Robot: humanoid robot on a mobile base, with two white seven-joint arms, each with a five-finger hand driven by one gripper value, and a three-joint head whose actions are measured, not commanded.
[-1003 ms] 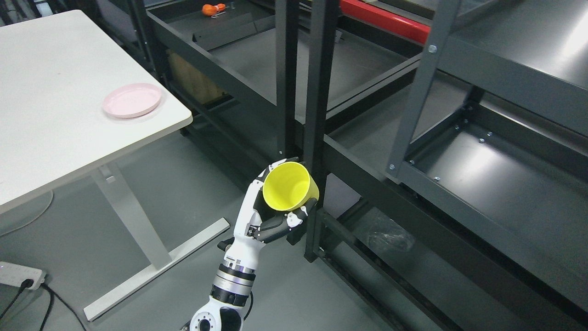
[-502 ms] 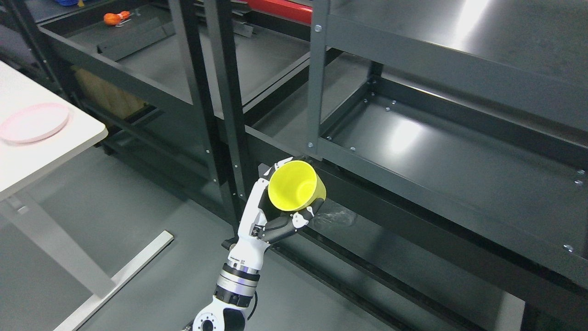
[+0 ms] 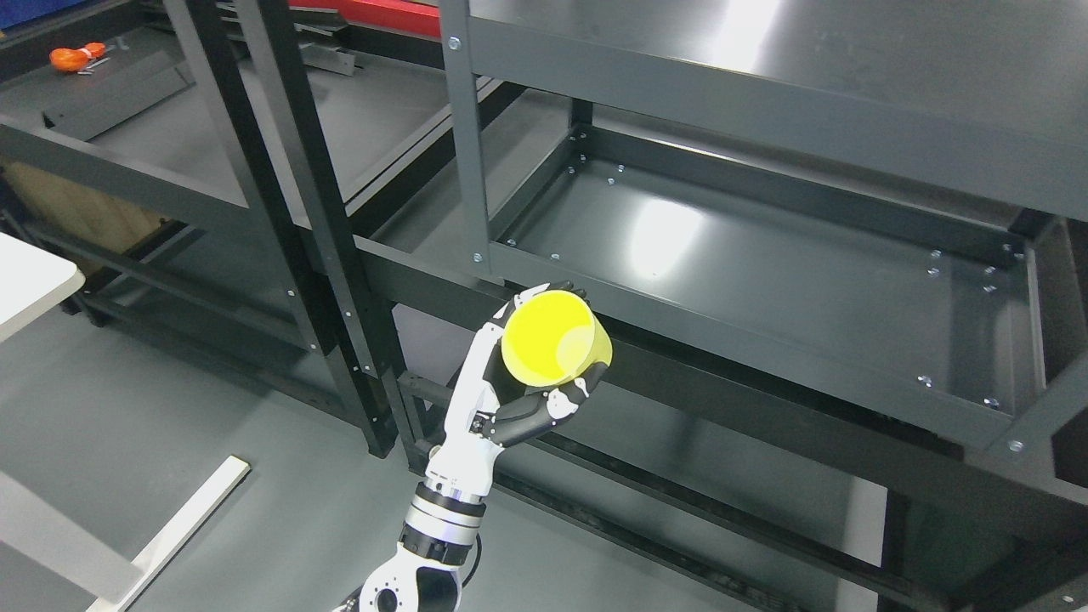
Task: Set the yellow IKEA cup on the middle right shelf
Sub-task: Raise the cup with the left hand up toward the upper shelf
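Note:
The yellow cup (image 3: pixel 552 338) is in my left hand (image 3: pixel 569 344), tilted so its open mouth faces the camera. The fingers are curled around its wall from behind and below. The arm comes up from the bottom edge, left of the middle. The cup hangs in the air just in front of the front rail (image 3: pixel 722 344) of the right unit's middle shelf (image 3: pixel 765 246), near that shelf's left front corner. The shelf is a dark metal tray with nothing on it. The right hand is not in view.
The upright post (image 3: pixel 463 144) of the right unit stands just above the cup. The top shelf (image 3: pixel 765 51) overhangs the middle one. Dark posts (image 3: pixel 314 238) of the left unit stand to the left; an orange object (image 3: pixel 72 58) lies on it. A white table corner (image 3: pixel 30 285) shows at far left.
The camera has swung to the right, so the table and left unit slid out to the left. The hand still holds the cup, which now sits in front of the right unit's middle shelf.

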